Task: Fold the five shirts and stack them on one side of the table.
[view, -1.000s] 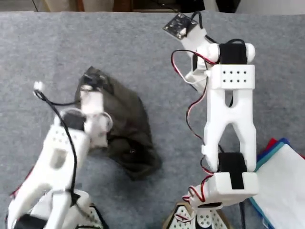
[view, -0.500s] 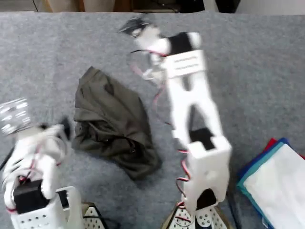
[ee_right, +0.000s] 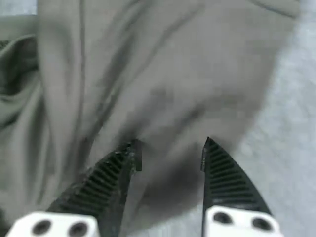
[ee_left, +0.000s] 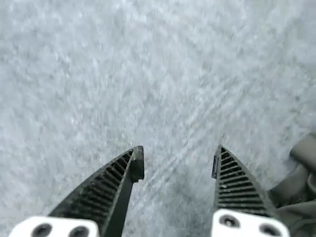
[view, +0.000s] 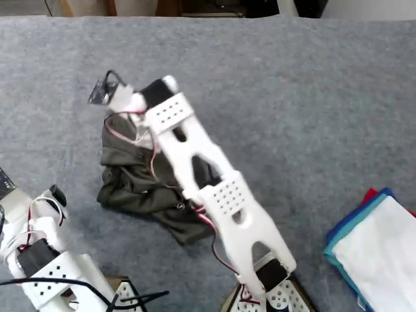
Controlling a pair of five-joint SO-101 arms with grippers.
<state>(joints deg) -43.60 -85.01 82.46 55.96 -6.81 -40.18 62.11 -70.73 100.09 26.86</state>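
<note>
Down onto the grey table (view: 312,97), and straight to the dark olive shirt (view: 133,185): crumpled in a heap left of centre, not folded. Stretched right across it from the near edge, the right arm (view: 218,195), white, red wires (view: 156,156) trailing, wrist over the far end of the heap.

From that wrist, the right gripper (ee_right: 170,153) just above the dark olive shirt (ee_right: 163,74), jaws parted with nothing between them, black ribbed fingers (ee_right: 116,173) framing a smooth stretch of cloth. Hard to say whether touching the fabric or hanging just clear of it.

Over to the near left corner: the left arm (view: 39,266), tucked back, apart from the heap. Through its own wrist camera, the left gripper (ee_left: 177,160) spread wide above bare grey felt and holding nothing, with a scrap of the dark olive shirt (ee_left: 296,197) just beside one finger.

And at the right edge of the table, towards the front: a folded stack (view: 377,247), white on top, with teal, blue and red edges peeking out beneath, well apart from the crumpled heap.
</note>
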